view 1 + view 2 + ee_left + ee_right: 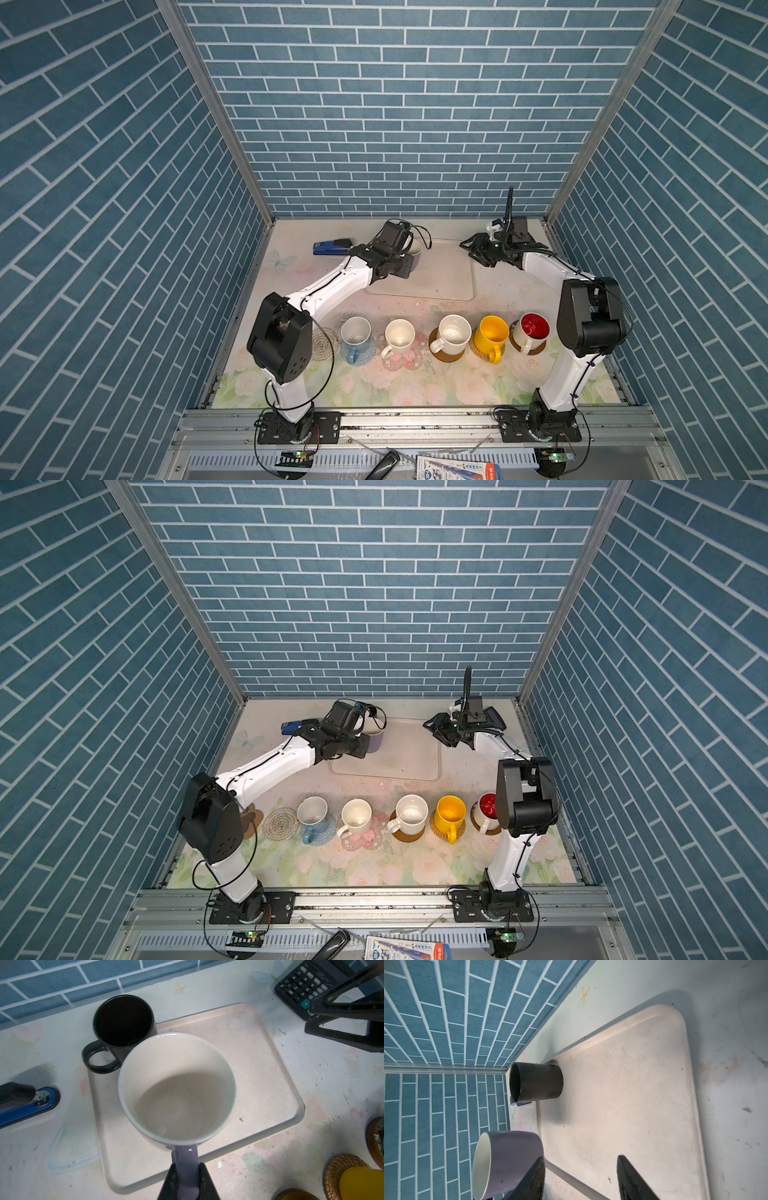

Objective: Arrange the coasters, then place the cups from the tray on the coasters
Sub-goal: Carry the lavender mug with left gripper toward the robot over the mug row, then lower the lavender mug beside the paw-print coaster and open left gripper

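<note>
Lavender mug (176, 1088) is gripped by the left tool (187, 1176), its jaws clamped on the handle, at the left part of the cream tray (259, 1064). A black mug (122, 1020) stands upright at the tray's far left corner. The right tool (580, 1157) hovers by the tray's right side, jaws apart and empty. Along the counter's (415, 386) front, five mugs (453, 332) sit on coasters (446, 356); a woven coaster (281, 823) lies bare.

Hidden in both top views: black mug, mostly behind left arm (270, 766) | Half-covered in a top view: red-lined cup (487, 806), by right arm (525, 796)
</note>
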